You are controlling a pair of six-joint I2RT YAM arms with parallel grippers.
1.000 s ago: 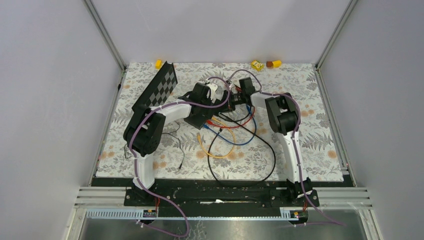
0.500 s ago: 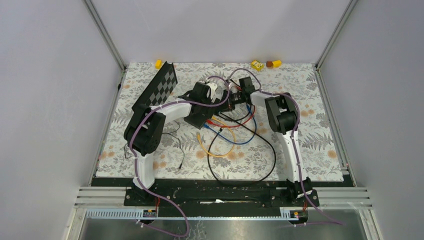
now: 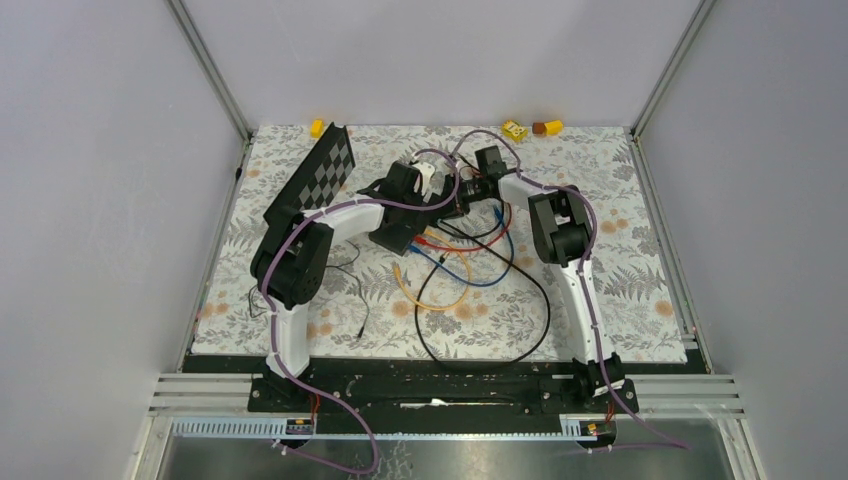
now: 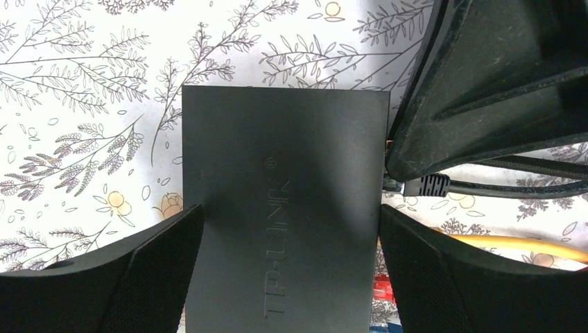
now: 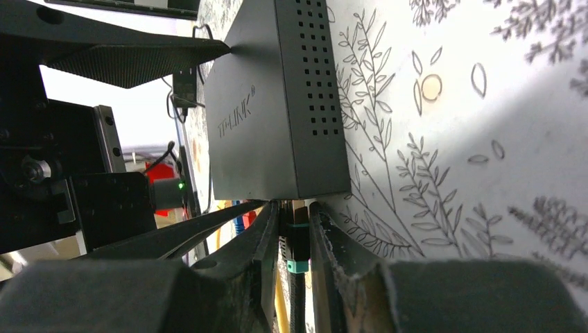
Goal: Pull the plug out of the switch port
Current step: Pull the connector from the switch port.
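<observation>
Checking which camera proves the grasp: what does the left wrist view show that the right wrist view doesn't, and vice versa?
Only the left wrist view: the switch seen flat from above, with the left gripper straddling it, a finger against each side.
Only the right wrist view: the right gripper shut on the plug at the switch's port edge, and the vent holes in its side.
Both: the TP-LINK lettering, the floral cloth, and part of the other arm's gripper.
</observation>
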